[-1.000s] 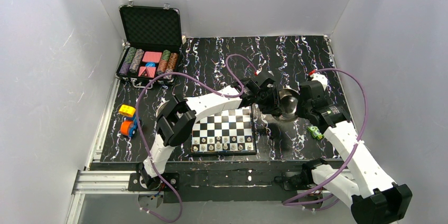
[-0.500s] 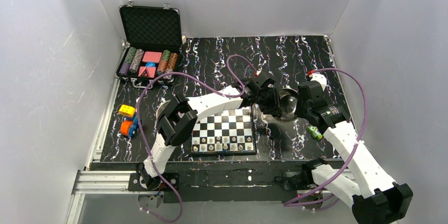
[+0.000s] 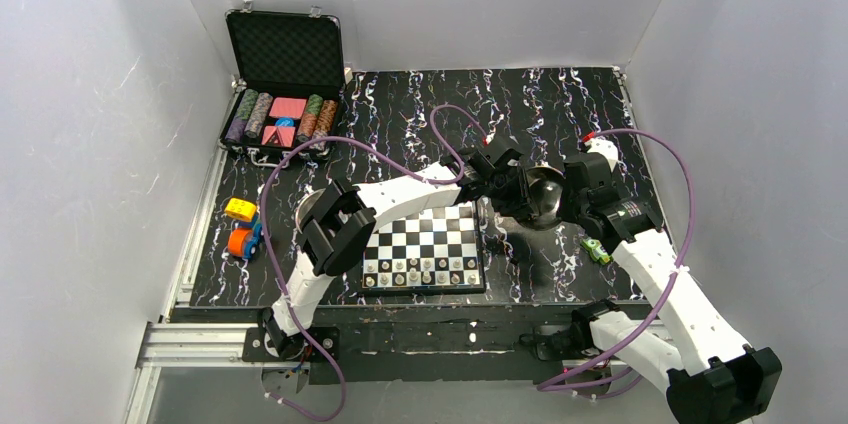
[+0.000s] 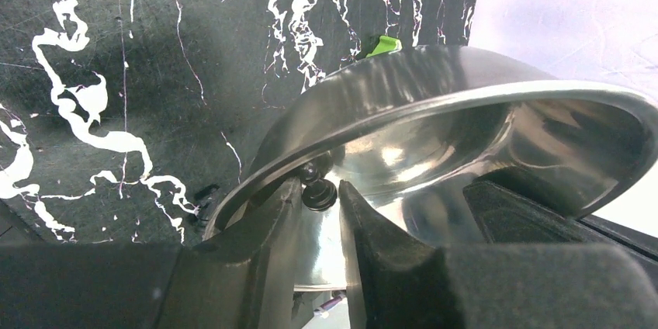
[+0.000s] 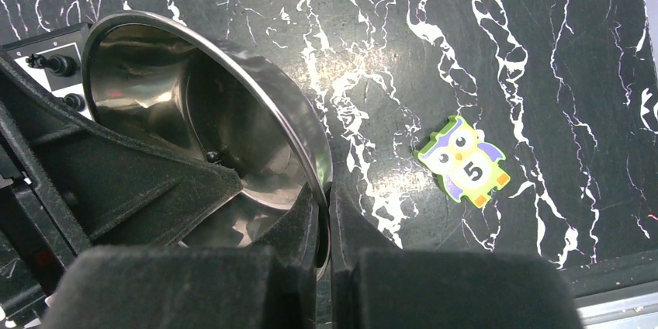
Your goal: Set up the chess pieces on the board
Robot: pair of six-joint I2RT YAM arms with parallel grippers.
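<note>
A: Where is the board?
B: The board [image 3: 425, 239] lies flat on the table [image 3: 560, 104], near centre, just left of the bowl [image 3: 545, 194]. Pale chess pieces [image 3: 420, 272] stand in its two near rows.
A: And the right gripper?
B: The right gripper [image 5: 327, 206] is clamped on the rim of the steel bowl. The bowl is tilted, mouth facing left.
A: Left side?
B: The left gripper [image 4: 320, 188] is at the bowl's mouth. Its fingers [image 4: 271, 228] are narrowly apart, with a small black piece [image 4: 318, 195] between them inside the bowl. Pinched or only flanked, I cannot tell.
A: Anything else?
B: A green owl tile [image 5: 463, 160] marked 5 lies right of the bowl, apart from it. An open case [image 3: 285, 94] sits far left
</note>
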